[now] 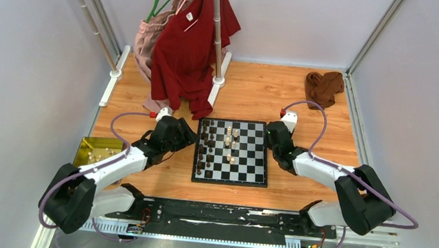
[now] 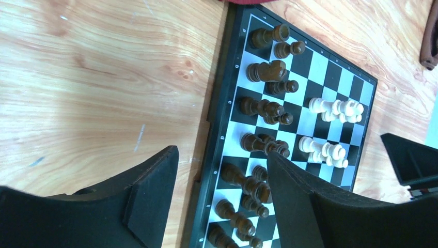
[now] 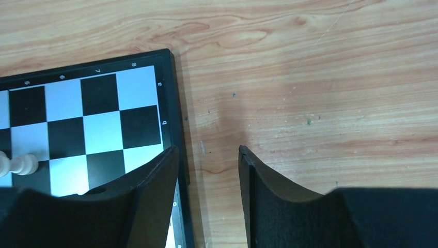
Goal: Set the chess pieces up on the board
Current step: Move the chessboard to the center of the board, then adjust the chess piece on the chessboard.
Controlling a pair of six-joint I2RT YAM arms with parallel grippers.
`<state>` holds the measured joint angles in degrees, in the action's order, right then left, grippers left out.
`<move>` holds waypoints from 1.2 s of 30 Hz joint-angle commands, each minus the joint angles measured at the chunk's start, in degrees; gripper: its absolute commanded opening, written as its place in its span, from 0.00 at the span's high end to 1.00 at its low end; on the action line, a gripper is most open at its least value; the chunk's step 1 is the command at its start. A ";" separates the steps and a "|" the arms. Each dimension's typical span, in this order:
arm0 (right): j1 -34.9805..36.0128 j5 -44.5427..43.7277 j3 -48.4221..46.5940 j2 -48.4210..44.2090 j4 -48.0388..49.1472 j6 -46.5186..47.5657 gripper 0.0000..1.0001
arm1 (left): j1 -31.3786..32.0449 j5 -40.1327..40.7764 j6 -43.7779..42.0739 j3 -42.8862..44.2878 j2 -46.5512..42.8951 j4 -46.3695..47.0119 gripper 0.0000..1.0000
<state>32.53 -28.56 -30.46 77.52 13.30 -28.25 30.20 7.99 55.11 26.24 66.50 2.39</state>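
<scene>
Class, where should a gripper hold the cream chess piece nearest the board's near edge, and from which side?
Take the cream piece by its slim upper body, from straight above: it seems upright, and neighbouring cream pieces crowd it, so a sideways approach would likely topple them.

glossy board (image 1: 253,162), matt wood tbl (image 1: 255,97)
</scene>
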 commanded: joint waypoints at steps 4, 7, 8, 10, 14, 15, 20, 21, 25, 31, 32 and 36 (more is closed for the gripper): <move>0.28 -1.58 -0.83 -5.73 -4.66 1.82 0.49 | 0.30 8.05 -4.24 2.13 -11.06 -13.93 0.30; 0.79 -1.88 -0.83 -8.39 -6.07 2.42 0.49 | 0.30 10.19 -5.37 3.37 -15.70 -18.37 0.30; 1.24 -2.26 -0.83 -9.44 -6.51 2.85 0.49 | 0.29 11.04 -5.85 4.10 -17.23 -20.83 0.30; 2.76 -3.11 -1.44 -11.57 -7.35 3.93 0.49 | 0.30 12.98 -6.70 5.50 -20.80 -24.63 0.30; 6.79 -1.86 -5.54 -13.21 -9.72 6.48 0.49 | 0.30 19.33 -8.67 9.20 -29.13 -34.43 0.29; 8.93 -1.86 -8.05 -12.48 -10.78 6.91 0.49 | 0.30 21.46 -8.73 10.29 -31.32 -37.37 0.28; 17.82 -2.73 -17.77 -7.35 -13.06 9.31 0.49 | 0.28 29.67 -7.25 13.83 -41.78 -49.23 0.24; 19.29 -2.58 -19.81 -5.98 -13.96 10.20 0.49 | 0.30 30.72 -6.73 14.18 -42.93 -51.17 0.24; 25.27 -2.49 -28.14 0.83 -17.53 11.91 0.49 | 0.37 32.92 -4.86 15.06 -46.19 -57.12 0.23; 27.80 -1.52 -33.87 8.84 -19.83 13.59 0.64 | 0.38 32.50 -3.91 14.46 -44.68 -57.17 0.23; 27.82 -0.89 -34.06 9.80 -19.69 13.91 0.75 | 0.38 32.37 -3.65 14.13 -44.05 -57.03 0.24; 27.85 1.00 -35.73 13.91 -19.62 15.31 1.00 | 0.35 32.98 -3.80 12.60 -42.96 -55.02 0.28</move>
<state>60.07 -28.91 -63.48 88.49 -4.08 -15.03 30.20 38.35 50.22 40.10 22.55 -53.25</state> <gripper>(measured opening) 0.059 0.737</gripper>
